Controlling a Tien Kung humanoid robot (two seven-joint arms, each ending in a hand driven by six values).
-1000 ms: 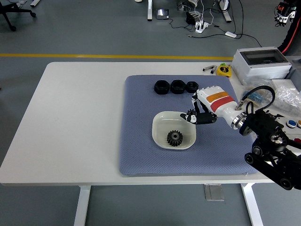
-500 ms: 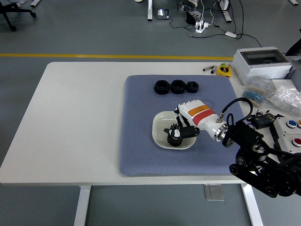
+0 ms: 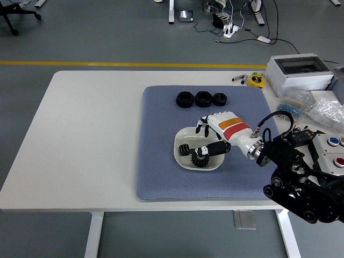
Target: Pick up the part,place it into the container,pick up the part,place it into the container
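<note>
White plastic and an orange band mark the right hand (image 3: 212, 141), which reaches in from the worktop's right edge and hangs over the shallow pale container (image 3: 181, 141) on the blue mat (image 3: 161, 177). Its black fingers (image 3: 215, 149) lie stretched toward the left, low across the dish, and a dark toothed gear (image 3: 200, 158) sits in the dish directly beneath them, toward its near rim. Whether the fingers are clamped on that gear or merely resting above it cannot be told; they look extended rather than curled.

Judging by this, two parts are at or in the container, so the move ahead depends on the parts waiting farther off. Three black parts (image 3: 201, 99) stand in a row near the mat's far edge, well apart from the dish and straight beyond the hand, the row running left to right. Only the right arm is in view, so it is the nearer one for that reach.
</note>
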